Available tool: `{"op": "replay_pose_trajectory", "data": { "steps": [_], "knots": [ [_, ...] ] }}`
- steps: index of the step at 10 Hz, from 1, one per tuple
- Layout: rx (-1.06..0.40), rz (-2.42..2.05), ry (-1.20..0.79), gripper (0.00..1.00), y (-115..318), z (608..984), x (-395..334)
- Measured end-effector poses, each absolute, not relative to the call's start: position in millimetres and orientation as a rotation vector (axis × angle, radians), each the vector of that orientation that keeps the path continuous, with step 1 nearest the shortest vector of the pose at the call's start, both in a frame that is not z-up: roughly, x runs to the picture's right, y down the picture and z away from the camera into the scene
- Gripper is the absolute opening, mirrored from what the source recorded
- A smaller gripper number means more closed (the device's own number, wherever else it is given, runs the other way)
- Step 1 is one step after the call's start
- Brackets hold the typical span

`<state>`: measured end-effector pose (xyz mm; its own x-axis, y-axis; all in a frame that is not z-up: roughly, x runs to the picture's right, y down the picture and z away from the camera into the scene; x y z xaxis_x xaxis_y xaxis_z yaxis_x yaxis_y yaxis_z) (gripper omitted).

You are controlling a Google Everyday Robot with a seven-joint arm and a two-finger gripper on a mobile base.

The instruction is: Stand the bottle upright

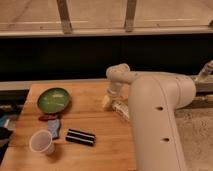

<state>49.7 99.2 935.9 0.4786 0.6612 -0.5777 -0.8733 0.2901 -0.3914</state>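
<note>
At the right side of the wooden table (100, 155), the gripper (108, 101) hangs down from the white arm (150, 115), low over the boards. Whether it is wide, narrow or holding anything cannot be told. Just beside it to the right lies the bottle (120, 108), on its side and slanting, partly covered by the arm, its neck hard to make out. Open wood stretches left of the gripper and toward the near edge. Farther left sit a green plate (53, 99), a black striped packet (81, 136), a small blue item (54, 128) and a white paper cup (42, 142). The arm's bulk hides the table's right edge, and the frame cuts off the near edge.
</note>
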Motion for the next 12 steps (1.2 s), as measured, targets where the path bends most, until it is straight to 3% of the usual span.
{"op": "replay_pose_trajectory", "data": {
  "steps": [2,4,10,12],
  "knots": [
    [-0.74,1.049,0.333,0.8,99.6,935.8,50.7],
    [-0.743,1.038,0.337,0.7,101.8,936.1,50.8],
    [-0.733,1.019,0.337,0.06,98.7,932.3,49.1],
    [-0.725,1.026,0.324,0.0,95.2,929.3,51.1]
  ]
}}
